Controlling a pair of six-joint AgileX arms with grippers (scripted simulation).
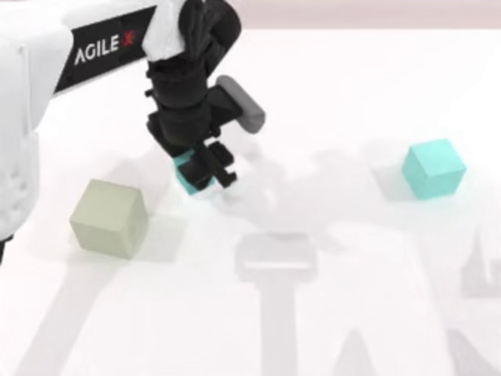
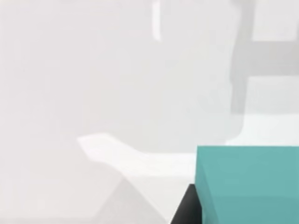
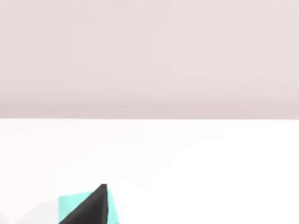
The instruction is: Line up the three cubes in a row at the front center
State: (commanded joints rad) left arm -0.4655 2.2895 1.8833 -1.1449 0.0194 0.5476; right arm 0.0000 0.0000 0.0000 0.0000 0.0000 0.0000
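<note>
Top view: left gripper [image 1: 210, 171] clamped on small teal cube [image 1: 186, 174]; beige-green cube [image 1: 108, 218] left, light cyan cube [image 1: 433, 168] right, both well apart

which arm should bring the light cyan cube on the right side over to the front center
Right, probably. The left pincer is already closed on the small darker teal cube, and the medium light cyan matte cube sits far right, showing in the right wrist view.

A light cyan cube [image 3: 70, 207] sits low on the white worktop [image 3: 196, 163]; a black claw finger [image 3: 93, 207] partly covers it.
</note>
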